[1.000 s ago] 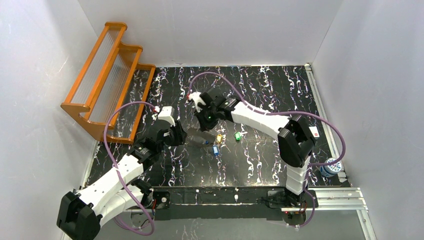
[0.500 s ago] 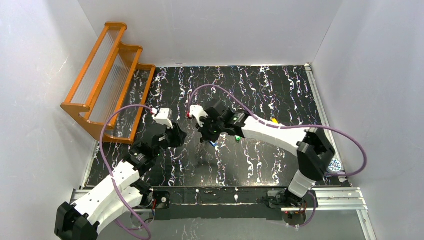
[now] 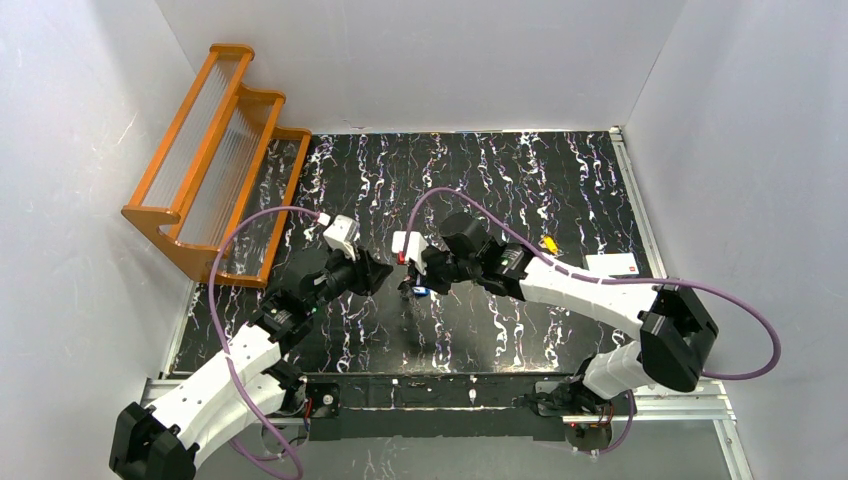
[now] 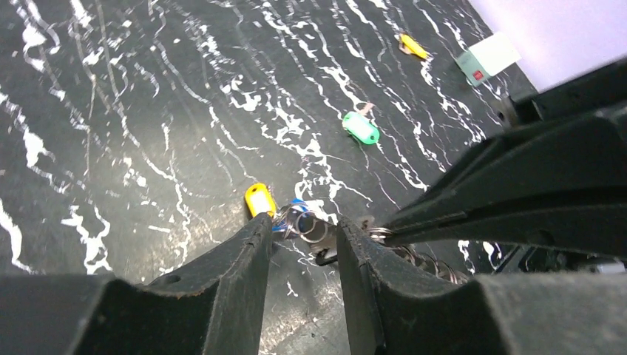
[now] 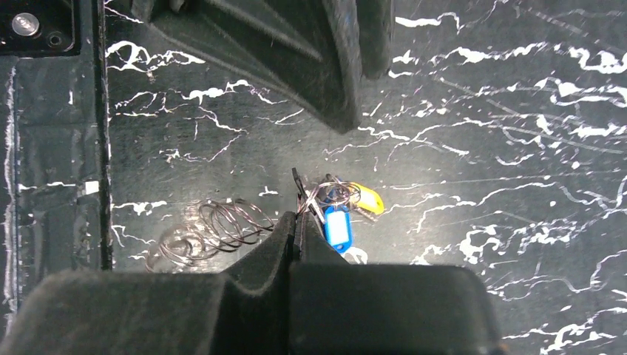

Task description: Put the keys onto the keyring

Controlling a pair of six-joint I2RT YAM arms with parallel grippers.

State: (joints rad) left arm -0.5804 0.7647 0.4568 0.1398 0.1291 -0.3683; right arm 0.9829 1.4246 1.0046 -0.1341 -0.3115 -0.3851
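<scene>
— Both arms have shifted since 1 second ago. The left hand has slid right. The right hand has come nearer the front edge, and its elbow has swung out right.

— And the room?

— White walls stand on 3 sides of a black, white-veined table. An orange stepped rack stands at the far left.

— What is the left hand doing?

— Its fingers are apart and straddle the keyring, which hangs above mid-table between the 2 hands.

— And the keys?

— The blue key and yellow key touch the keyring. I cannot tell whether they are threaded on it. Loose wire rings lie just beside them.

— The right hand?

— Its fingers are pinched together on the keyring's thin metal. The green key lies apart on the bare table. Near the right edge are a small yellow tag and a white box.
</scene>
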